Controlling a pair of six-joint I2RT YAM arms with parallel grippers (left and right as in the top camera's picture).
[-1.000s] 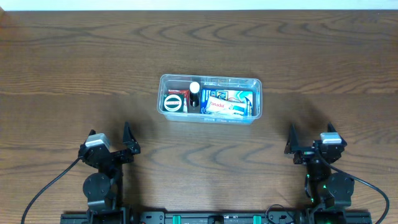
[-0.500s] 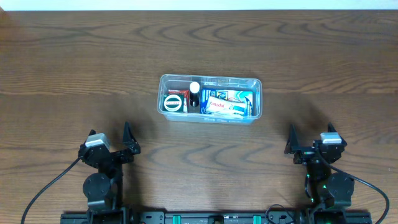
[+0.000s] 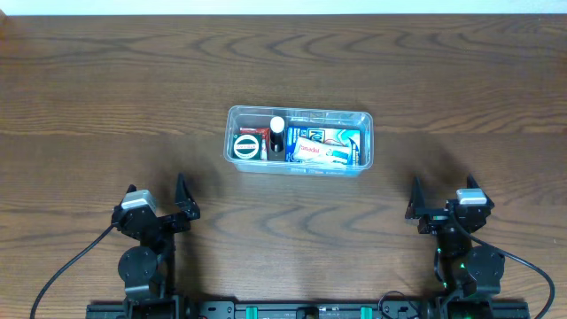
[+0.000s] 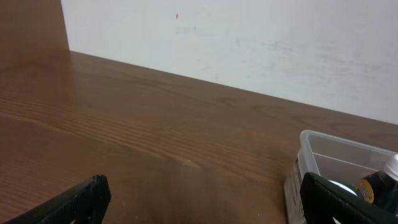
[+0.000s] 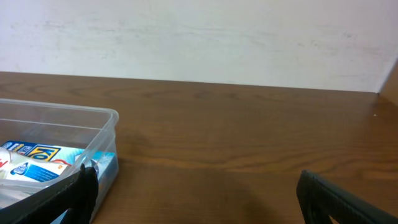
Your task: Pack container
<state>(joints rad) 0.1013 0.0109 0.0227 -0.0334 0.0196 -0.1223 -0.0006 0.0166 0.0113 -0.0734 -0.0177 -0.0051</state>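
The clear plastic container (image 3: pixel 299 114) sits at the middle of the wooden table. It holds blue and white packets (image 3: pixel 323 147), a red packet, a round black-and-white item (image 3: pixel 247 147) and a small dark bottle with a white cap (image 3: pixel 277 131). My left gripper (image 3: pixel 157 197) is open and empty near the front left edge. My right gripper (image 3: pixel 440 197) is open and empty near the front right edge. The container's corner shows at the right of the left wrist view (image 4: pixel 336 147) and at the left of the right wrist view (image 5: pixel 93 118). Both grippers are well apart from it.
A white wall (image 4: pixel 249 43) runs along the table's far edge. Black cables (image 3: pixel 53 279) trail from the grippers at the front.
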